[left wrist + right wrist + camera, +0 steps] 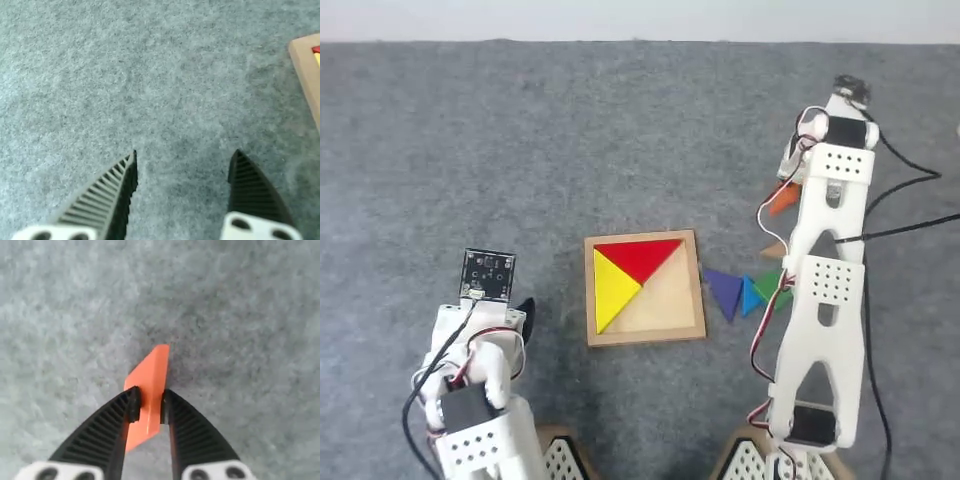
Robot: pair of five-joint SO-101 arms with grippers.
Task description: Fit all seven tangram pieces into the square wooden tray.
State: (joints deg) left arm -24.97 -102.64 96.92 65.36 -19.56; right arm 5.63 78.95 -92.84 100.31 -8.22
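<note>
The square wooden tray (695,285) lies mid-table and holds a red triangle (640,257) and a yellow triangle (613,287); one tray corner (306,60) appears in the left wrist view. To its right lie purple (724,292), blue (751,295) and green (767,286) pieces, partly under the right arm. My right gripper (148,404) is shut on an orange piece (150,375), seen edge-on, just over the grey mat; the orange piece (782,200) peeks from beside that arm. My left gripper (182,165) stands open over bare mat, left of the tray.
A tan piece (773,249) pokes out beside the right arm. Grey felt mat (520,150) covers the table. Both arm bases stand at the near edge. Cables (910,180) trail off to the right.
</note>
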